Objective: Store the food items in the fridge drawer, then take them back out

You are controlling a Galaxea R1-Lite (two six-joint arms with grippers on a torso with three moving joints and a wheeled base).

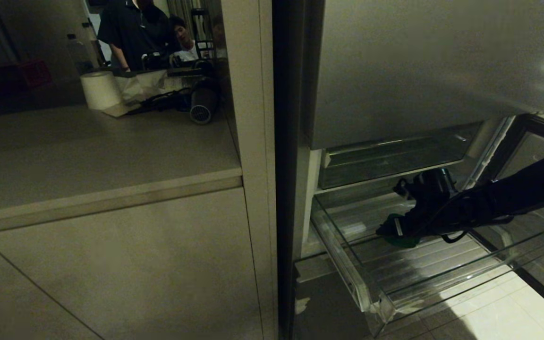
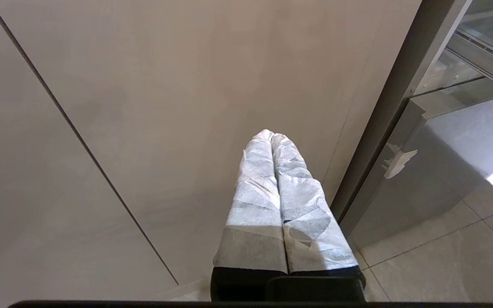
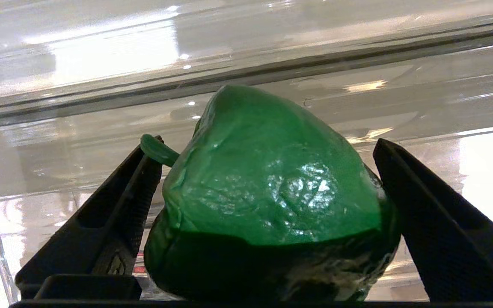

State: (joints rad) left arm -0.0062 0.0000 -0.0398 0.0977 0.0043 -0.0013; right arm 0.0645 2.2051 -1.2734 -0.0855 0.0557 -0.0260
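Straddling the green bell pepper (image 3: 268, 188) (inside the fridge drawer (image 1: 376, 302)), the right tool (image 3: 268, 205) gapes wide.

Right arm reaches forward, its right gripper (image 3: 268, 205) with fingers spread wide; left gripper (image 2: 272, 137) parked, fingers pressed together
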